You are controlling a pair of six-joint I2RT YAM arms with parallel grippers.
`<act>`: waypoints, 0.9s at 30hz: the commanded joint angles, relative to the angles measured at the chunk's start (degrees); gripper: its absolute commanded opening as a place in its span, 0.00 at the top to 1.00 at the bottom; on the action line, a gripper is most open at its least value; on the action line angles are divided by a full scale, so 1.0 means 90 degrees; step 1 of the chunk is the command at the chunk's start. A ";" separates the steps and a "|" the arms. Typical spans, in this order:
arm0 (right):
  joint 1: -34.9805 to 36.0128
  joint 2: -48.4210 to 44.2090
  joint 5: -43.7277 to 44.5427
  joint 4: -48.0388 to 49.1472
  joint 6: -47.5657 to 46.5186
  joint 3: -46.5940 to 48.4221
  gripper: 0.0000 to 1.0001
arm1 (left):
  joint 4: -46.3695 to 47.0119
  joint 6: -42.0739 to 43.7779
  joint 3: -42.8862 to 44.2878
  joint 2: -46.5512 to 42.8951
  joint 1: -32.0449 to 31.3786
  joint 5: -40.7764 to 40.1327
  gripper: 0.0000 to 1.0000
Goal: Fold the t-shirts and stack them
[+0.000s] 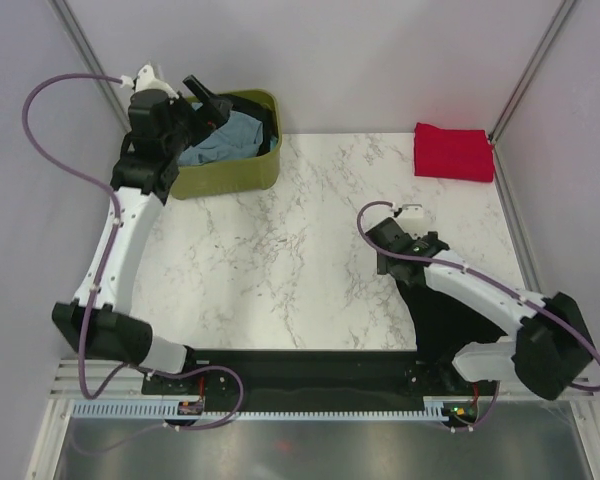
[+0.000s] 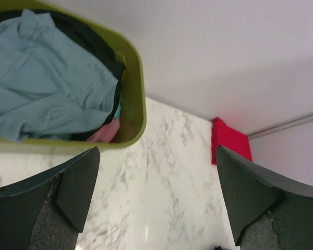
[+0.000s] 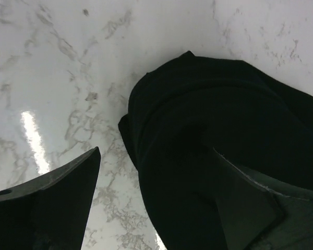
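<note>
A pale blue-grey t-shirt [image 1: 225, 140] [image 2: 47, 88] lies crumpled in the olive-green tub [image 1: 235, 178] [image 2: 138, 78], on top of a dark shirt [image 2: 94, 41]. My left gripper [image 1: 205, 102] [image 2: 157, 150] hovers at the tub's near rim, open, with only bare marble between its fingers. A folded red t-shirt [image 1: 453, 152] [image 2: 229, 143] rests at the far right corner. A black t-shirt [image 1: 427, 315] [image 3: 224, 104] is bunched on the table under my right arm. My right gripper [image 1: 402, 250] [image 3: 156, 150] stands open just above it, the cloth spreading beneath the right finger.
A bit of pink cloth [image 2: 101, 134] shows low inside the tub. Grey walls with metal corner posts [image 1: 85, 55] close in the marble table [image 1: 280, 250] on three sides. A purple cable [image 1: 60, 85] loops off the left arm.
</note>
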 commanded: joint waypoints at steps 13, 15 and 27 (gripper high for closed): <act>0.0222 0.1428 -0.1965 0.0494 -0.0455 0.1718 1.00 | -0.0685 0.1931 -0.3797 -0.3603 -0.0012 -0.0280 0.02; 0.0360 0.1272 -0.2017 0.0281 -0.0673 0.3293 1.00 | -0.0705 0.1951 -0.3719 -0.3534 -0.0002 -0.0086 0.02; 0.0351 -0.0651 -0.0649 -0.0854 -0.0285 0.3065 0.92 | -0.0812 0.2068 -0.3768 -0.4022 -0.0002 -0.0056 0.02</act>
